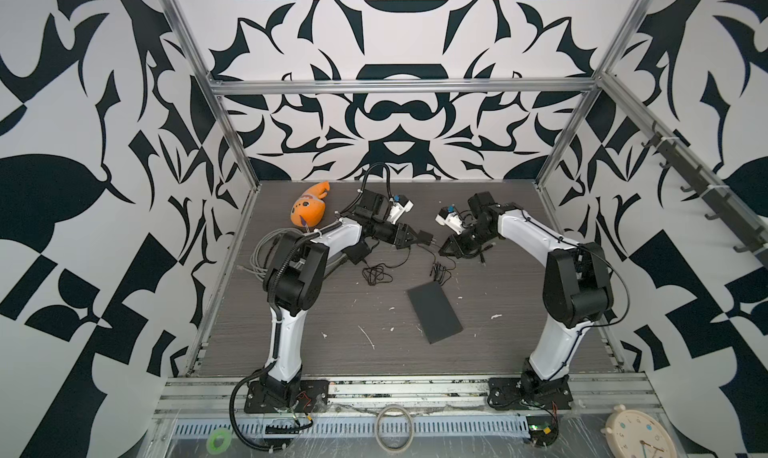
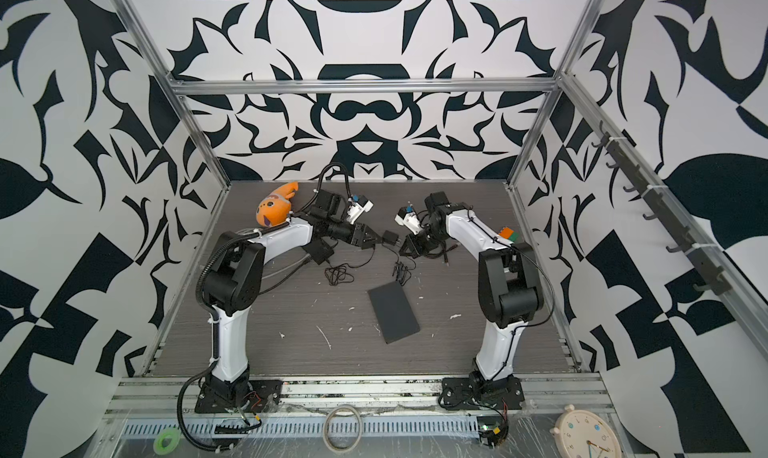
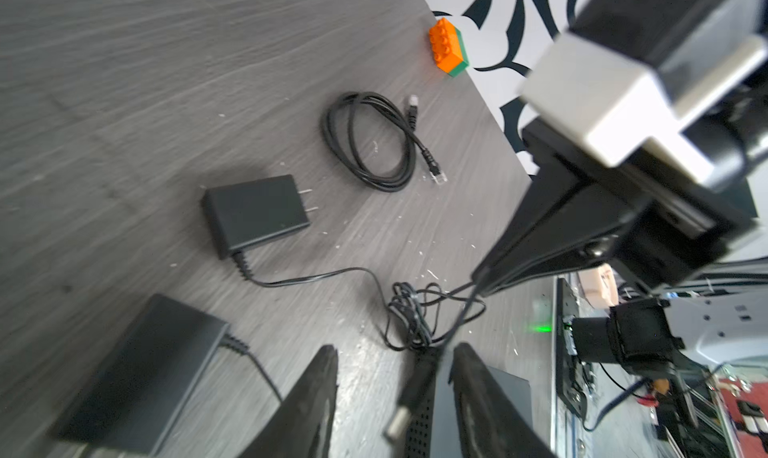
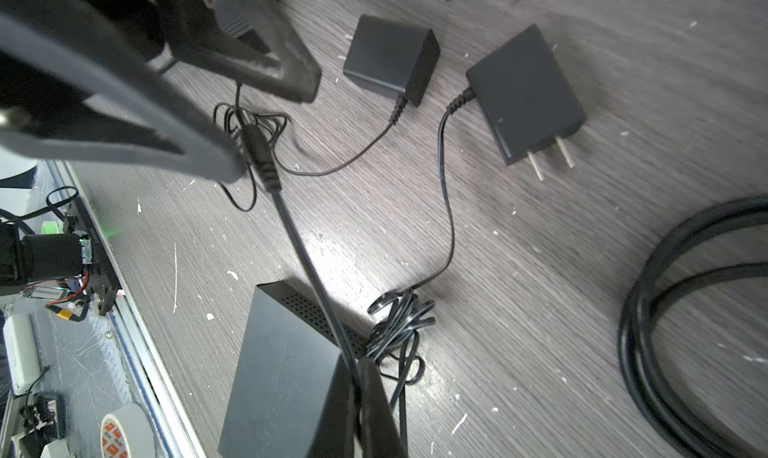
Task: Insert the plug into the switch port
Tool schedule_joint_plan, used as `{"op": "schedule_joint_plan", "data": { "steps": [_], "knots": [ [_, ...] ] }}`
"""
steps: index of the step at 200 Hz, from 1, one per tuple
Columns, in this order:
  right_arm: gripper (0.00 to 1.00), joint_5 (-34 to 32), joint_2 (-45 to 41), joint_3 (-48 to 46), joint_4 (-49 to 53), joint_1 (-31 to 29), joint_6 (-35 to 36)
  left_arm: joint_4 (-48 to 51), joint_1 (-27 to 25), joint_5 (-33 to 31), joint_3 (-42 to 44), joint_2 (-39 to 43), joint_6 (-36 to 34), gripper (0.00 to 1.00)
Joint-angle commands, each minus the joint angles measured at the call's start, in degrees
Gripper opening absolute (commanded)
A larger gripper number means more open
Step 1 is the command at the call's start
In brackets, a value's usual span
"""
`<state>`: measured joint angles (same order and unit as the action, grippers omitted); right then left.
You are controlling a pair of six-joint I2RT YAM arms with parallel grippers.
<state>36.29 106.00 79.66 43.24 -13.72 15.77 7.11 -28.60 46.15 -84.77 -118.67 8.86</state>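
Black barrel plug [image 3: 417, 384], silvery tip, on thin black cord [image 4: 309, 265]

Switch [image 4: 282, 373] ports show in no view; its body runs off the right wrist frame edge and is mostly behind the left gripper [image 3: 395, 350] in the left wrist view. Plug [image 3: 409, 398] blurred there, too small in both top views; finger contact unclear. Cord [image 4: 307, 260] vanishes between pinched right gripper [image 4: 361, 368] tips, themselves cropped. Coiled cable [image 4: 636, 331] cropped; one adapter [image 3: 137, 373] cropped, blurred.

Black plug [image 4: 261, 155] apart from flat switch [image 4: 286, 377]
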Motion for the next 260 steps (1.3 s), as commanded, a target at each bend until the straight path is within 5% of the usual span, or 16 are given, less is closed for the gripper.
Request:
{"op": "schedule_joint_plan", "data": {
  "steps": [1,92,260],
  "knots": [
    [0.0,1.88,-0.35,2.21,0.81,-0.43,0.93,1.25,-0.32,3.11,0.49,1.3,-1.39,0.47],
    [0.0,2.12,0.22,2.38,0.35,-0.44,0.9,3.24,-0.5,4.17,-0.28,1.11,-1.97,0.28],
    [0.0,2.29,2.03,2.43,-0.62,0.53,-0.17,4.75,0.21,4.8,1.63,3.05,-3.51,0.23]
  ]
}}
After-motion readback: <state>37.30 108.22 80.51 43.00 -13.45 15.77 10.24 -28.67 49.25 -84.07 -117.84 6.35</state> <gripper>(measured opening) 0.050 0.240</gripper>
